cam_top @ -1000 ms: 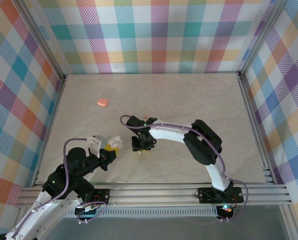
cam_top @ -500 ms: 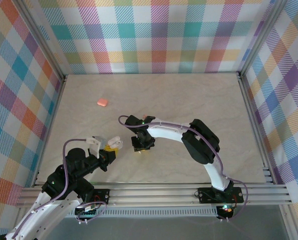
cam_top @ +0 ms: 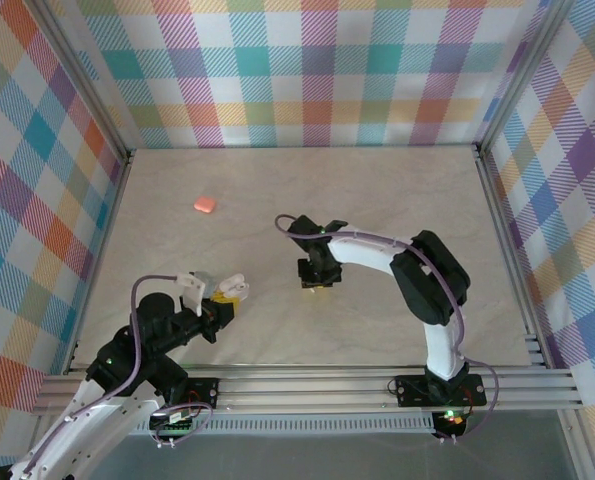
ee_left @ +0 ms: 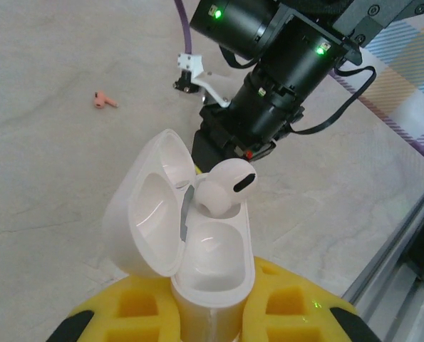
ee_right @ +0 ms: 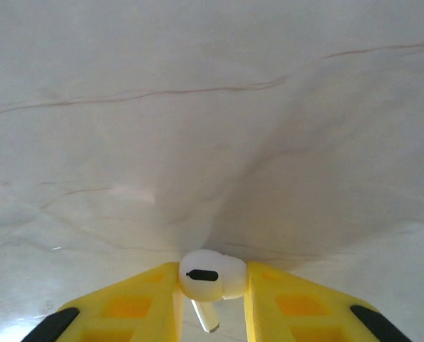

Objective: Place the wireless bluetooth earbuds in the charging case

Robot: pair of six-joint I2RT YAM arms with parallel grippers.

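Right pincer (ee_right: 212,293) — clenched on a white earbud (ee_right: 212,275) — has shifted rightward; left pincer (ee_left: 212,322) apparently grips the case (ee_left: 215,249).

The white charging case (ee_left: 215,260) stands upright, lid open, with a glossy white earbud (ee_left: 226,187) in it, head above the rim. A salmon-pink earbud (ee_left: 105,100) lies flat well beyond the case, to its left. A second white earbud (ee_right: 212,276) hangs stem-down.

At bottom centre we see a glossy white earbud (ee_right: 210,275) pinched between two yellow fingers (ee_right: 137,303), stem pointing down, the pale veined desk (ee_right: 212,107) behind.
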